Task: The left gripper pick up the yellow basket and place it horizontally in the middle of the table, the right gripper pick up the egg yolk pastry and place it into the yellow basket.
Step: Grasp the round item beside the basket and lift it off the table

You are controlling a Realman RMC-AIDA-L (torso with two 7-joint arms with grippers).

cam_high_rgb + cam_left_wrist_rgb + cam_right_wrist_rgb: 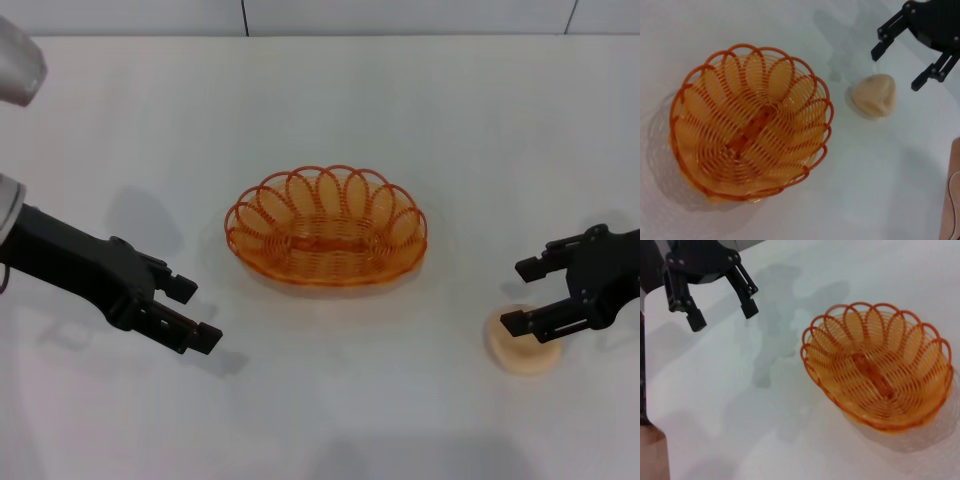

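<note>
- Claws first: right claw (540,297) hangs just above the egg yolk pastry (522,350), fingers spread wide, one to each side of the bun's near edge, nothing gripped. That straddle looks like the line-up for a pinch.
- Seen from the left wrist view, right claw (906,56) sits just beside the pastry (875,95) with daylight under its tips, so no contact yet, I'd say.
- Left claw (183,312) floats wide and empty, off to the basket's side and a little nearer the robot, clear of the rim. My read: it's parked out of the way so the right arm has room.
- Outward from both claws, between them: yellow basket (327,226) rests flat on the white surface (420,120), long axis across, mouth up, roughly central. Nothing inside it.
- Basket step looks done; pastry is well apart from the basket, still on the surface.
- Next call: lower, close on the dome gently, since a soft bun may squash or slip.
</note>
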